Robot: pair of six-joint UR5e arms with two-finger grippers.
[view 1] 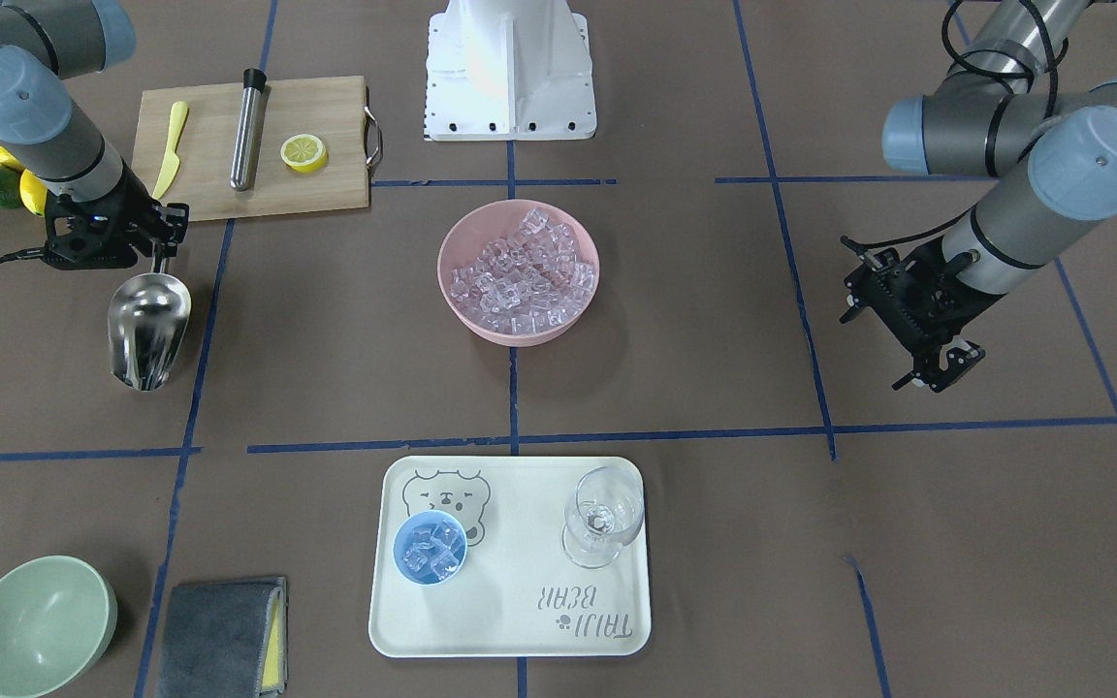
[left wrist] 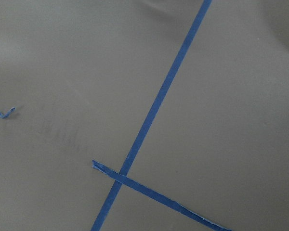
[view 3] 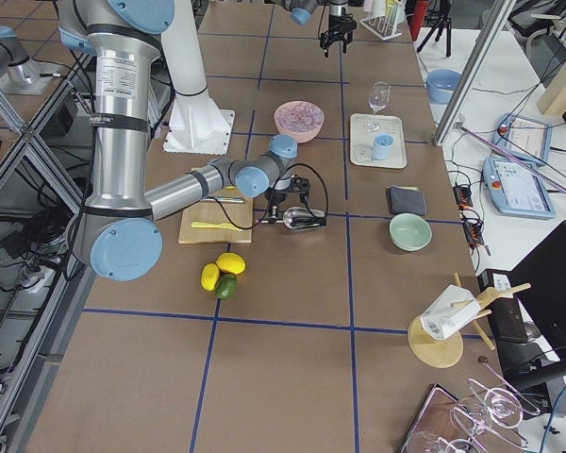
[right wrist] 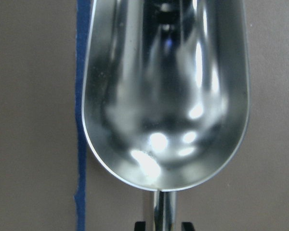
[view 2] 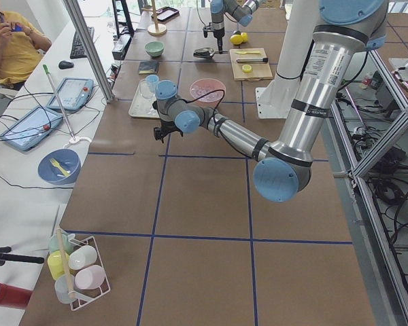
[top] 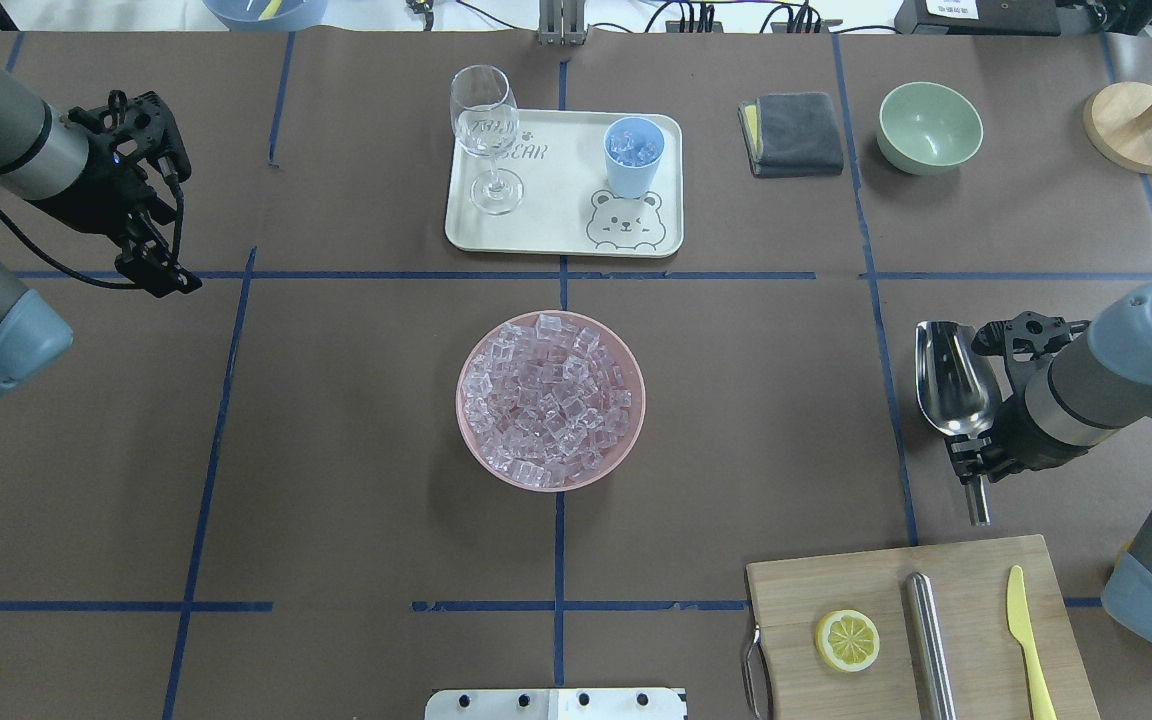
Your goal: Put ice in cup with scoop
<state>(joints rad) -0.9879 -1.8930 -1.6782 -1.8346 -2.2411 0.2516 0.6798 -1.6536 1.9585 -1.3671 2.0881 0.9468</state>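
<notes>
The steel scoop [view 1: 147,328] [top: 956,375] sits low over the table on my right side, and its trough [right wrist: 166,96] is empty. My right gripper [view 1: 159,256] [top: 976,462] is opening around the scoop's rod handle [right wrist: 162,211]. On the cream tray [view 1: 520,620] the light-blue cup [view 1: 430,548] [top: 633,158] stands upright with several ice cubes in it. More ice [view 1: 520,276] [top: 548,398] fills the pink bowl [view 1: 443,267] at the table's centre. Far from all of these, my left gripper [view 1: 941,370] [top: 171,275] hangs open over bare table with nothing in it.
A clear stemmed glass [view 1: 602,519] shares the tray. The wooden board [view 1: 209,189] beside my right arm carries a steel cylinder [view 1: 248,131], a lemon half [view 1: 303,152] and a yellow knife [view 1: 171,145]. A green bowl [view 1: 40,625] and grey cloth [view 1: 219,635] lie at the far edge.
</notes>
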